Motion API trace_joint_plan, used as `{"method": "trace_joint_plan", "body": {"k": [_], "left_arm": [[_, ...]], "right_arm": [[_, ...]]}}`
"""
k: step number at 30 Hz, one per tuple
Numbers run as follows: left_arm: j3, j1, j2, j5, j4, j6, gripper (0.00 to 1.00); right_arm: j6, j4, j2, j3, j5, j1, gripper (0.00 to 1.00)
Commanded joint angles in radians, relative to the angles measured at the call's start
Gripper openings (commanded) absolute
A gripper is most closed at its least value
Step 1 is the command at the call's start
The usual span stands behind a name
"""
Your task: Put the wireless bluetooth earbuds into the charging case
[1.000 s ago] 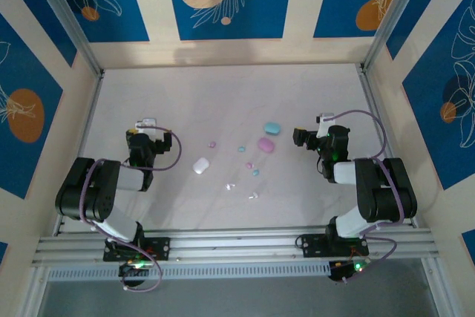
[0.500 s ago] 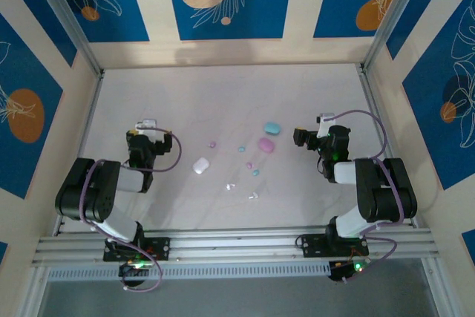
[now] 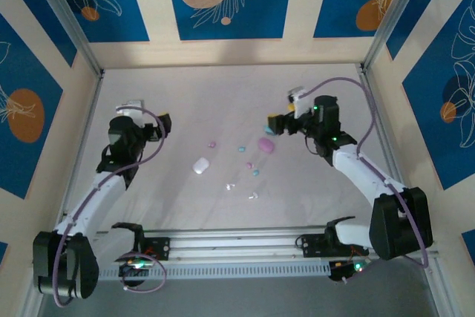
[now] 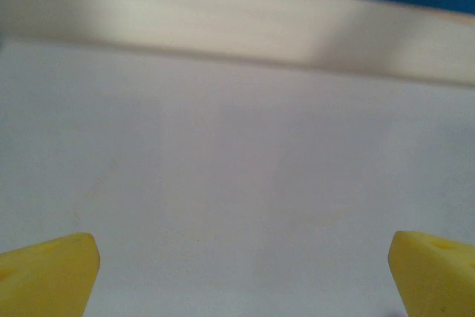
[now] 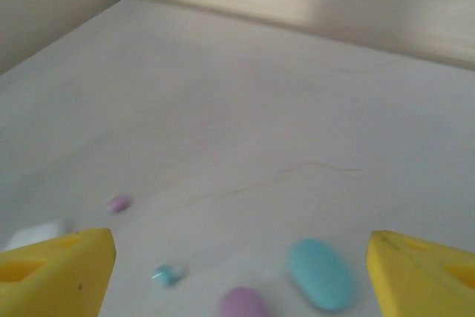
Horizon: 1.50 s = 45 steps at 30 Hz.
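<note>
Approach step, nothing grasped. Right gripper wide, empty, near turquoise case; left gripper wide over bare tabletop. Next likely needs fine pinch on pink earbud.

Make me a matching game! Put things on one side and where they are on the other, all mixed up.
Things:
1 left gripper
2 white case
3 light blue case
4 pink case

Places:
A over bare table, jaws open
B middle one of the three cases
C leftmost of the three cases
D rightmost case in the right wrist view

Pairs: 1-A, 2-C, 3-D, 4-B
</note>
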Motion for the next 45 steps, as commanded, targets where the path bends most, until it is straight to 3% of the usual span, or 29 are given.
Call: {"method": "trace_joint_plan", "body": {"k": [1, 4, 7, 10, 16, 21, 33, 41, 45], "left_arm": [[-0.026, 0.006, -0.011, 0.21, -0.276, -0.139, 1.0], [-0.052, 0.004, -0.043, 0.244, -0.326, -0.173, 1.0], [-0.072, 0.003, -0.082, 0.183, -0.369, -0.196, 1.0], [-0.072, 0.004, -0.1, 0.12, -0.398, -0.202, 1.0], [-0.045, 0.005, -0.092, -0.019, -0.464, -0.219, 1.0], [-0.034, 0.007, -0.1, -0.072, -0.483, -0.217, 1.0], [-0.009, 0.013, -0.081, -0.077, -0.525, -0.175, 1.0], [-0.009, 0.016, -0.097, -0.074, -0.525, -0.165, 1.0], [-0.009, 0.015, -0.099, -0.076, -0.525, -0.162, 1.0]], "right_arm": [[-0.131, -0.168, 0.035, 0.026, -0.116, 0.076, 0.84], [-0.242, -0.198, 0.083, 0.059, -0.137, 0.147, 0.78], [-0.441, -0.282, 0.166, 0.119, -0.173, 0.222, 0.69], [-0.576, -0.364, 0.276, 0.207, -0.168, 0.279, 0.67], [-0.731, -0.445, 0.473, 0.389, -0.156, 0.366, 0.66], [-0.853, -0.438, 0.593, 0.476, -0.142, 0.428, 0.69], [-0.936, -0.567, 0.844, 0.748, -0.177, 0.497, 0.76], [-0.937, -0.743, 0.958, 0.917, -0.19, 0.512, 0.77], [-0.939, -0.741, 0.977, 0.926, -0.193, 0.519, 0.77]]}}
